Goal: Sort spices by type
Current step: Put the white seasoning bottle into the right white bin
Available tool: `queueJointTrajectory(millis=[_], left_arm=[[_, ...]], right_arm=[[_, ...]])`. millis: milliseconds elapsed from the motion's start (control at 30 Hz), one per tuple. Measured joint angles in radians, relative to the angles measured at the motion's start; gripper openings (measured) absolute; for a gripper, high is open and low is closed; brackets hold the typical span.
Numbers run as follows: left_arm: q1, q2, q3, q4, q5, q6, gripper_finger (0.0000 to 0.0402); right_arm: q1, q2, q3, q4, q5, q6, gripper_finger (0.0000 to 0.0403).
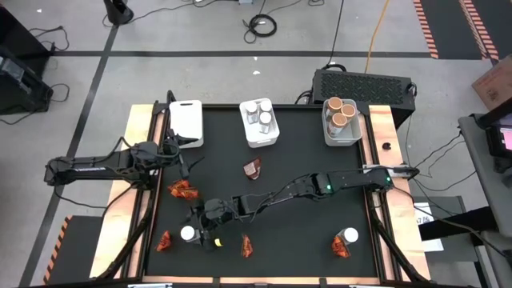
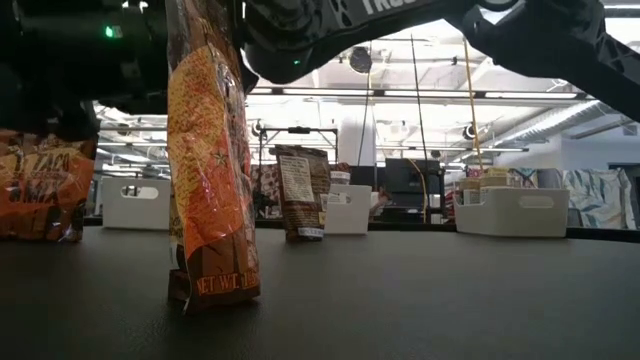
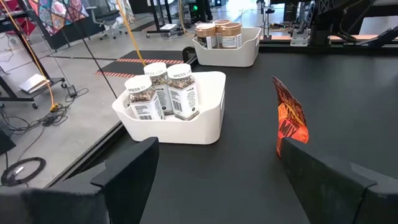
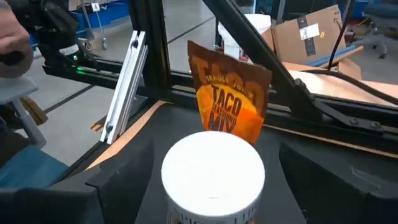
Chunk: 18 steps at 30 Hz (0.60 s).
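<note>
Where I look down from above, a clear jar with a white lid (image 1: 188,234) stands upright near the table's front-left edge, between orange sachets; my right gripper (image 1: 206,230) reaches across just beside it, fingers spread; my left gripper (image 1: 178,144) waits open near an empty white bin (image 1: 186,122); through my right wrist camera, the jar's round white lid (image 4: 213,170) sits between my parted fingers, ungripped, an orange taco sachet (image 4: 228,104) upright behind it.

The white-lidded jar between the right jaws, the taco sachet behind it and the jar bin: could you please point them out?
white-lidded jar (image 4: 213,171), right wrist view, centre of lid.
taco sachet (image 4: 227,99), right wrist view, printed front.
jar bin (image 3: 208,118), left wrist view, side wall.
</note>
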Motion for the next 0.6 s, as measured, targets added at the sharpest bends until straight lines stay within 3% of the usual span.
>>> queueJointTrajectory(millis=[267,600], left_arm=[[0.0,0.0,0.0,-0.001,0.0,0.001,0.0338],[0.0,0.0,0.0,-0.002,0.0,0.002,0.0338]], right_arm=[[0.0,0.0,0.0,-0.004,0.0,-0.002,0.0329],[0.0,0.0,0.0,-0.01,0.0,-0.002,0.0237]])
